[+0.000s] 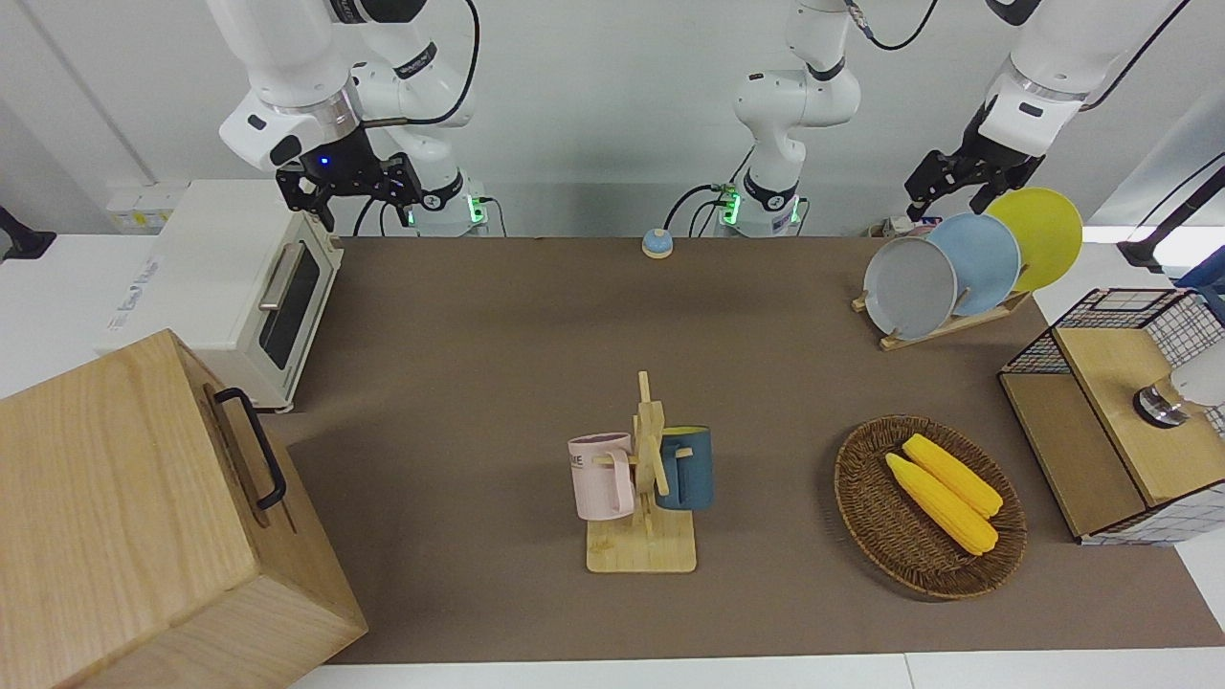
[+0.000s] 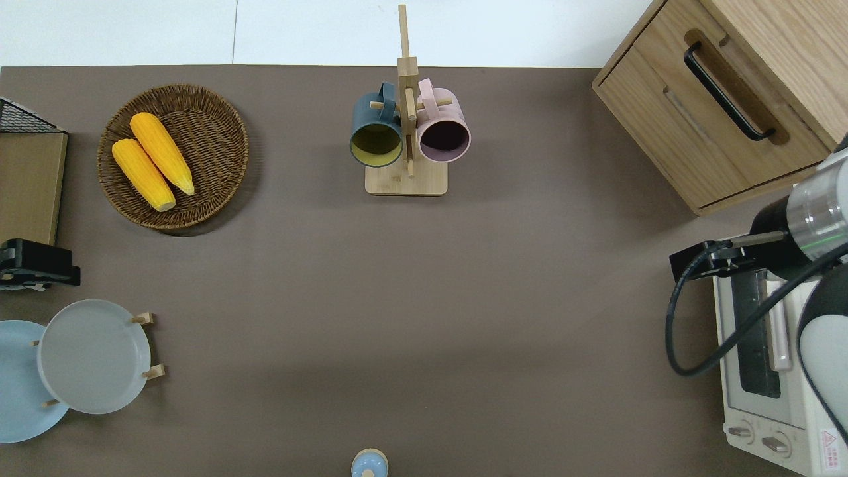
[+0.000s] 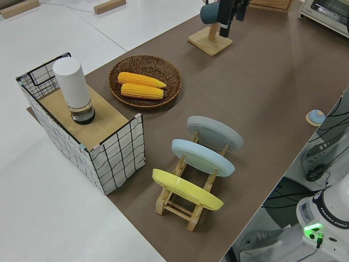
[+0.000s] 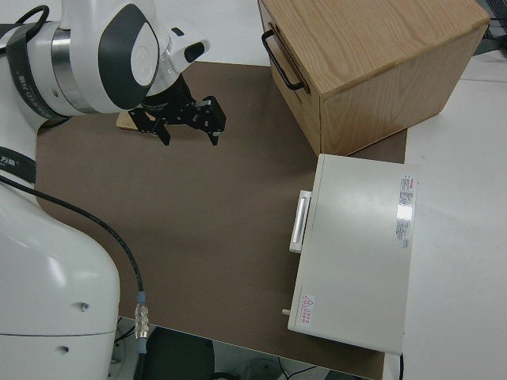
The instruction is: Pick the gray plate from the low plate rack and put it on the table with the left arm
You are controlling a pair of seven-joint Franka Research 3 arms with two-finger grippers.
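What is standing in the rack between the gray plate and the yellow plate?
The light-blue plate stands in the middle slot of the low plate rack, between the gray plate and the yellow plate. The left side view shows it best.

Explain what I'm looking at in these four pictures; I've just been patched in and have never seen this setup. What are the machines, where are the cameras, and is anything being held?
Two white robot arms stand at a brown table. The front view faces them, the overhead looks straight down, and the two side views each watch one arm.

The left gripper hangs near the low plate rack and holds nothing; its fingers stand wide open. The right gripper is parked, open and empty.

The rack holds three tilted plates: the gray plate farthest from the robots, then a blue plate, then a yellow plate. None has been taken out yet.

Also on the table: a basket with two corn cobs, a mug stand with a pink and a blue mug, a toaster oven, a wooden cabinet and a wire crate.
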